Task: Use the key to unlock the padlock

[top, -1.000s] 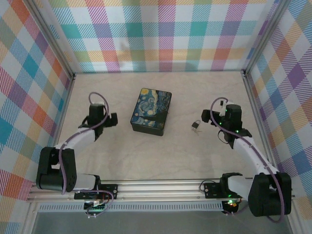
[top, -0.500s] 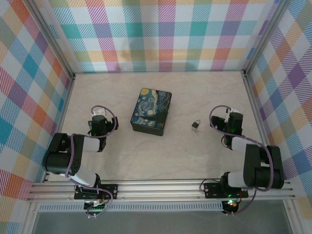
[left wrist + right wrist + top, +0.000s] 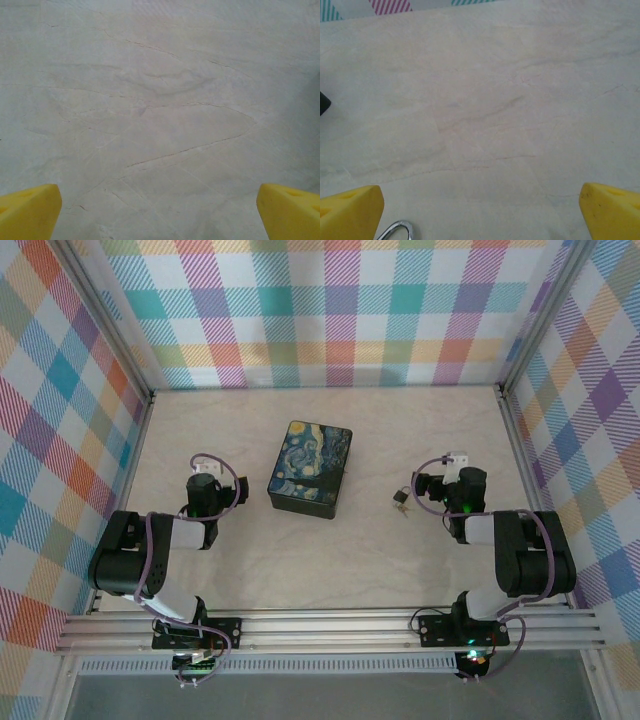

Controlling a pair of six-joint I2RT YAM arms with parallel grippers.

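**Padlock** [image 3: 401,499]: small, black; lying on the table [image 3: 350,570] right of centre, just beside the right gripper [image 3: 481,207]. Shackle loop [image 3: 397,231] at the bottom edge of the right wrist view, close to one yellow fingertip [image 3: 350,210], not centred between the two.

**Key:** small, just below the lock body in the top view.

**End effectors:** right gripper spread to full width, nothing held. Left gripper [image 3: 160,207] equally wide and empty, over bare table well apart from the lock.

**Step in hand (judged):** approach to the lock, grasp not yet made.
- Shift sideways to bring the lock midway between the fingers.
- Come down low.
- Close on the black body, not the thin loop.
- Leave the keyhole end free for the other arm.
- Risk: a light lock, easily nudged away by a fingertip.

**Surroundings:** starry-night tin [image 3: 310,468] between the two arms, near the lock but not touching. Likely in the left arm's direct path, so pass it on the near side. Plaid walls [image 3: 330,310] well clear
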